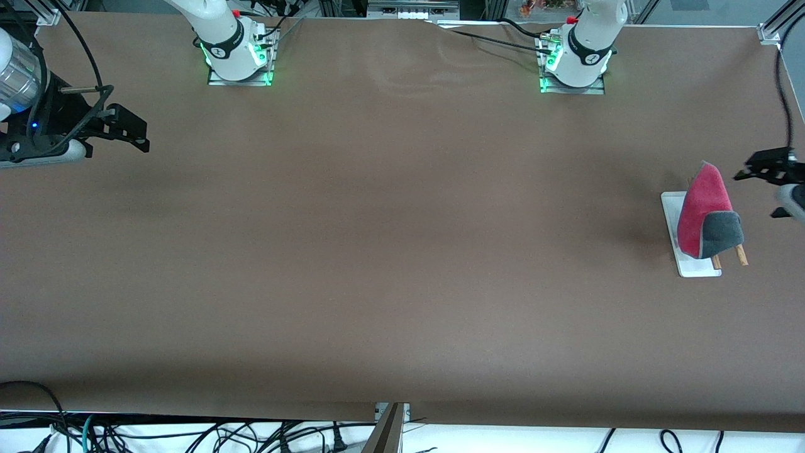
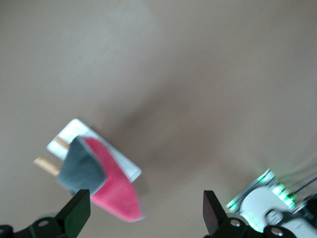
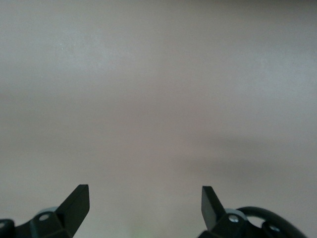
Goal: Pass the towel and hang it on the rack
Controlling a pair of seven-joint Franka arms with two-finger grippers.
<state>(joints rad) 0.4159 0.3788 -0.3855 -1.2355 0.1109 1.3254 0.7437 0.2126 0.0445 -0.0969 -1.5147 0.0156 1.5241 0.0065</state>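
Towel first: I count one small soft cloth, pink-red on one face and grey on the other [image 1: 703, 211], and it's draped over the rack [image 1: 671, 207], a small stand with a white rectangular base plate and thin brown wooden rods, sitting at the left arm's end of the brown table [image 1: 377, 251]. One rack, one towel. I see two rod tips poking out from under the grey fold; the rest of the rods and any crosspiece are covered by the cloth, so I can't make them out.

Two grippers. The left gripper [image 1: 758, 167] is up in the air just beside the rack, jaws spread wide with nothing between them; the front view crops it at the frame edge. My left wrist view shows the towel and rack blurred. The right gripper [image 1: 135, 135] waits over bare table well apart from the rack, toward the right arm's end, jaws also spread and empty.
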